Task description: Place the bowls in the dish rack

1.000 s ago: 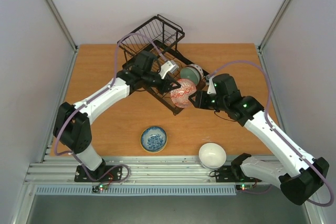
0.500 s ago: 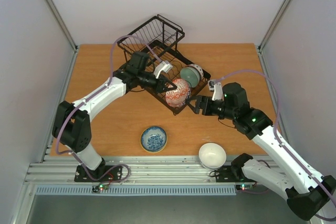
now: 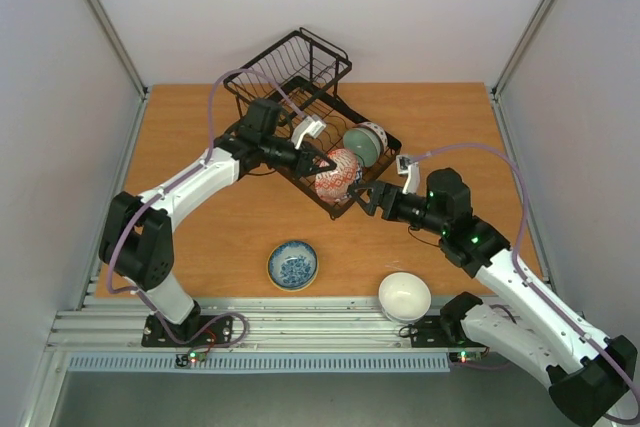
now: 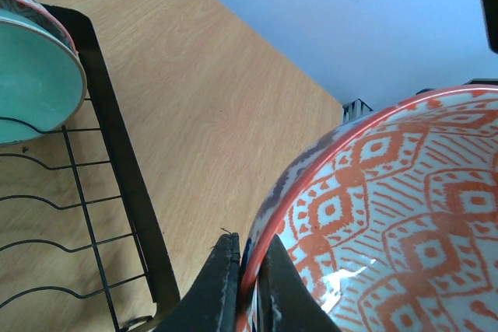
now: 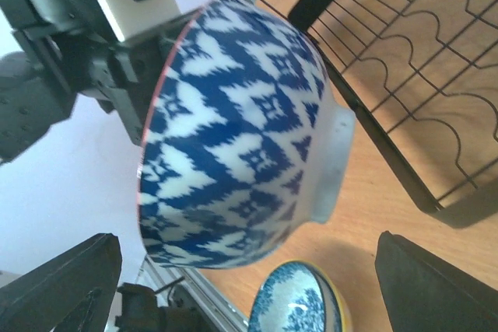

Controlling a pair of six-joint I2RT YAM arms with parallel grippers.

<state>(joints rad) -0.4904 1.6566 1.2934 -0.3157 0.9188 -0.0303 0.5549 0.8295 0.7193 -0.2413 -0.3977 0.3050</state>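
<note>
Left tool point(image 4: 247, 270) is clenching the red bowl point(image 3: 338, 175) on edge, rack point(image 3: 288, 67) lying just beneath it; right tool point(image 3: 368, 199) is hovering released alongside.

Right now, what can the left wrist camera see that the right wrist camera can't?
Only the left wrist view shows the pale green ceramic bowl in the black wire dish rack, and the pink-red patterned inside of the round ceramic bowl being held. Only the right wrist view shows that bowl's blue-and-white outside, the small blue-and-white patterned bowl on the wooden table, and the open right gripper. Both show the held bowl, the rack, the table, and the left gripper pinching the bowl's rim.
</note>
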